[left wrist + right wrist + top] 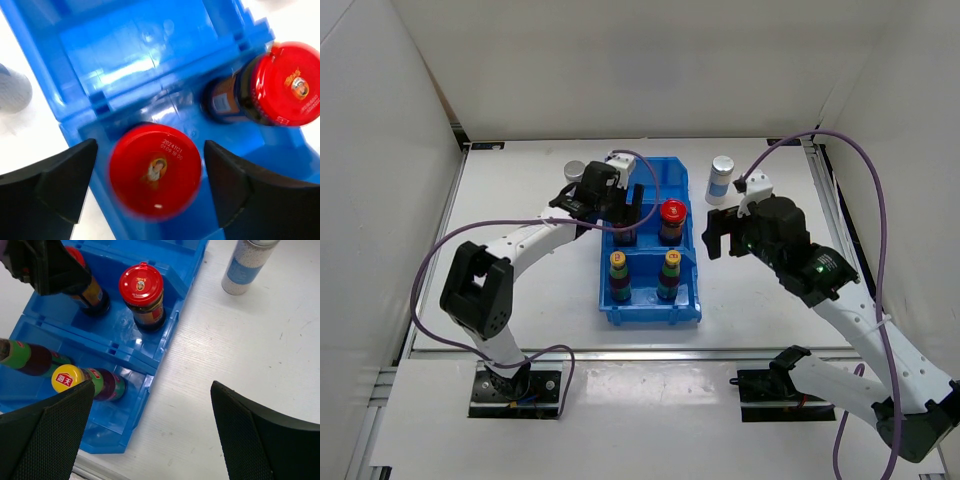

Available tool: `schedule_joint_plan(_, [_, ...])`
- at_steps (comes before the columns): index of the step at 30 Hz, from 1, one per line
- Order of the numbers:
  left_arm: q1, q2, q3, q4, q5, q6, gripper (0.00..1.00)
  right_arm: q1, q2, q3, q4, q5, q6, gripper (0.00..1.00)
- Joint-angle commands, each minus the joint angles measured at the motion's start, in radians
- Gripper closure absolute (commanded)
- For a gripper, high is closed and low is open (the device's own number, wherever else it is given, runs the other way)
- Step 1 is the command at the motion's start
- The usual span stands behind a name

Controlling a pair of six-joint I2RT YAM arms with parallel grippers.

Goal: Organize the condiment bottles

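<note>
A blue bin [686,300] holds two red-lidded jars in its middle row and two yellow-capped bottles [619,264] [671,261] in its near row. My left gripper [150,150] is open around the left jar [155,171], with a gap on each side of its red lid. The other jar [280,82] [672,212] stands to the right of it. One silver-capped bottle [722,178] stands on the table right of the bin, another [575,169] left of it behind my left arm. My right gripper [150,435] hangs open and empty over the table right of the bin.
The bin's far compartment [660,175] holds nothing. White walls close in the table at the back and both sides. Purple cables loop above both arms.
</note>
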Motion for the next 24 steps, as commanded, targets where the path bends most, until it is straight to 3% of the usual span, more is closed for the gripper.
schedule_joint_plan(1, [-0.004,-0.059,0.069,0.085,-0.042,-0.004,0.00,0.007,-0.012,-0.001,-0.024,0.063,0.038,0.00])
schedule_joint_plan(8, [-0.004,-0.170,0.118,0.014,-0.112,0.074,0.00,-0.038,0.123,0.120,-0.033,0.178,0.029,0.00])
schedule_joint_plan(11, [-0.004,-0.262,0.109,-0.020,-0.179,0.141,0.00,-0.131,0.224,0.212,-0.033,0.167,0.020,0.00])
schedule_joint_plan(13, [-0.004,-0.348,0.058,-0.030,-0.259,0.170,0.00,-0.243,0.316,0.263,-0.024,0.076,0.020,0.00])
schedule_joint_plan(17, [0.017,-0.508,-0.187,0.063,-0.390,0.232,0.00,-0.391,0.474,0.421,-0.024,-0.166,0.004,0.00])
schedule_joint_plan(24, [0.088,-0.835,-0.647,0.284,-0.476,0.261,0.00,-0.412,0.767,0.668,0.005,-0.208,-0.014,0.00])
